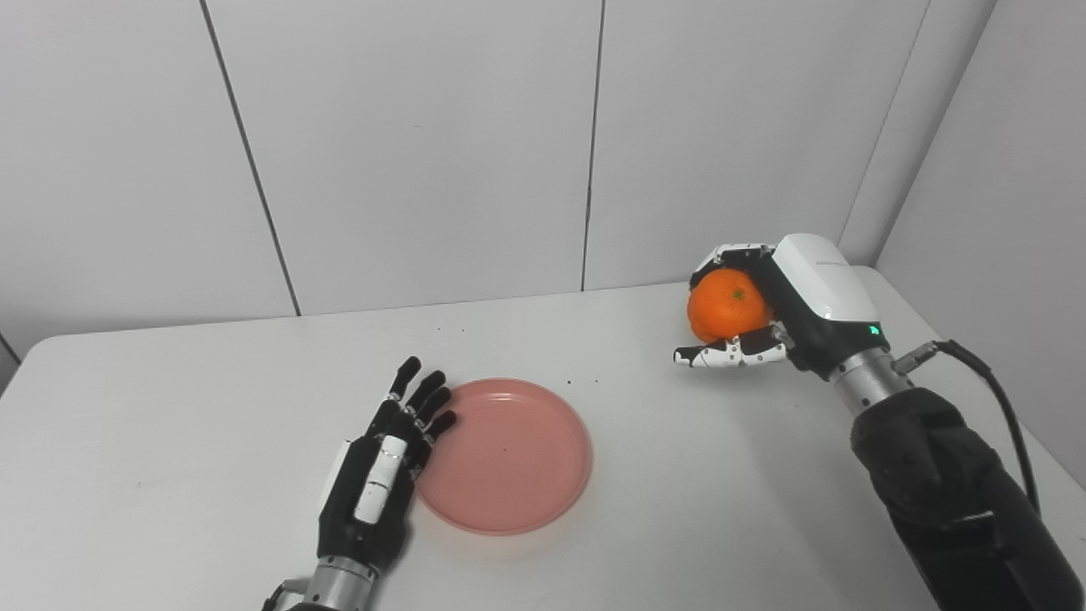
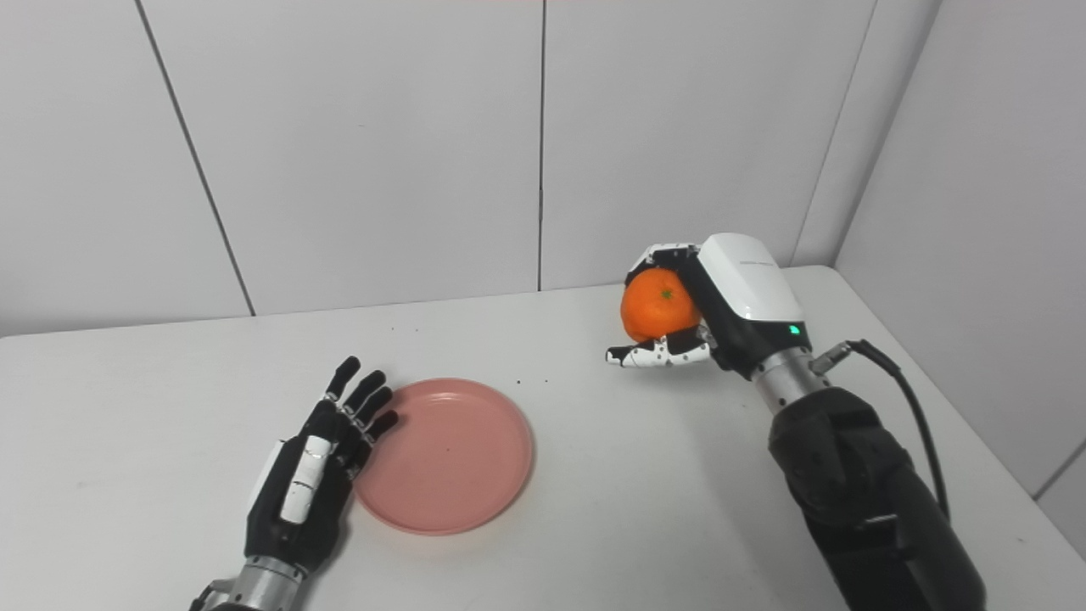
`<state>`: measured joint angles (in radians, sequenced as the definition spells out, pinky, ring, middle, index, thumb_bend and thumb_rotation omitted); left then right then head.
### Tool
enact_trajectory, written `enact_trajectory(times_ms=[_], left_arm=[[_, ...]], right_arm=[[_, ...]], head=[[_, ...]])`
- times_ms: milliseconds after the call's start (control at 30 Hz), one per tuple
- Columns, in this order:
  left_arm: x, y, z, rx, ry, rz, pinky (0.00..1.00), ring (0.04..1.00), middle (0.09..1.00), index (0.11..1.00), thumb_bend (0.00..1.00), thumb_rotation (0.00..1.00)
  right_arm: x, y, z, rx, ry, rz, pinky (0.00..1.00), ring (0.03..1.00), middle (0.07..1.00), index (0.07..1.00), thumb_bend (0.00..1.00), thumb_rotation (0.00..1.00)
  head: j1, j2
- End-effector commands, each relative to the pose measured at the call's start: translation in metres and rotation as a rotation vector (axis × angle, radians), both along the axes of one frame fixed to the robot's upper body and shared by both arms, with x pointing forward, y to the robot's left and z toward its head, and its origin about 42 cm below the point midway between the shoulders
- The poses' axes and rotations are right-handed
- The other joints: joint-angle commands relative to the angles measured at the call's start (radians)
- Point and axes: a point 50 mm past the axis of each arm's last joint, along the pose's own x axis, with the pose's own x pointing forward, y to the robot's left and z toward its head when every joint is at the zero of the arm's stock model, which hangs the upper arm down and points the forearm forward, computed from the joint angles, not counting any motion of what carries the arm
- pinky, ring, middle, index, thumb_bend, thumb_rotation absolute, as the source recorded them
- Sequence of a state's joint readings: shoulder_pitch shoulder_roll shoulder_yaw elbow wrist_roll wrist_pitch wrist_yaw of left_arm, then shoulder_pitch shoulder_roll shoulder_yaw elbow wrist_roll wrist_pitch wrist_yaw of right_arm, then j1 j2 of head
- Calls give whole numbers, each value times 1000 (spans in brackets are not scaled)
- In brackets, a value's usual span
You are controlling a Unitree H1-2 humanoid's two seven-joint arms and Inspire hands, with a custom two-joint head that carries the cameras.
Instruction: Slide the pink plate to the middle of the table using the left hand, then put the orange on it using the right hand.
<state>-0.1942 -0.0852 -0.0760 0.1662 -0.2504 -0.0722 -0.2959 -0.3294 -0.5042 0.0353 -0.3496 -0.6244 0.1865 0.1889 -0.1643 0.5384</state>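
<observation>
Left hand (image 1: 377, 475), fingers spread, steadies the pink plate (image 1: 509, 454) mid-tabletop (image 1: 721, 492); right hand (image 1: 785, 310) clasps the orange (image 1: 725, 305) aloft, ready to carry over.

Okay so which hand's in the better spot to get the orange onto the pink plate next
Right. The right hand is already shut on the orange, held above the table right of the empty pink plate. The left hand rests open against the plate's left rim, holding nothing.
</observation>
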Motion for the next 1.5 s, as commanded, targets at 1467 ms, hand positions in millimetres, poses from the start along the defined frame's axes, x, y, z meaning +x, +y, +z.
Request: enact_trajectory(times_ms=[1467], left_arm=[[2, -5, -21, -20, -155, 161, 903, 893, 885, 914, 928, 715]], right_arm=[[-21, 95, -8, 57, -27, 351, 154, 202, 284, 474, 503, 154]], head=[[102, -10]])
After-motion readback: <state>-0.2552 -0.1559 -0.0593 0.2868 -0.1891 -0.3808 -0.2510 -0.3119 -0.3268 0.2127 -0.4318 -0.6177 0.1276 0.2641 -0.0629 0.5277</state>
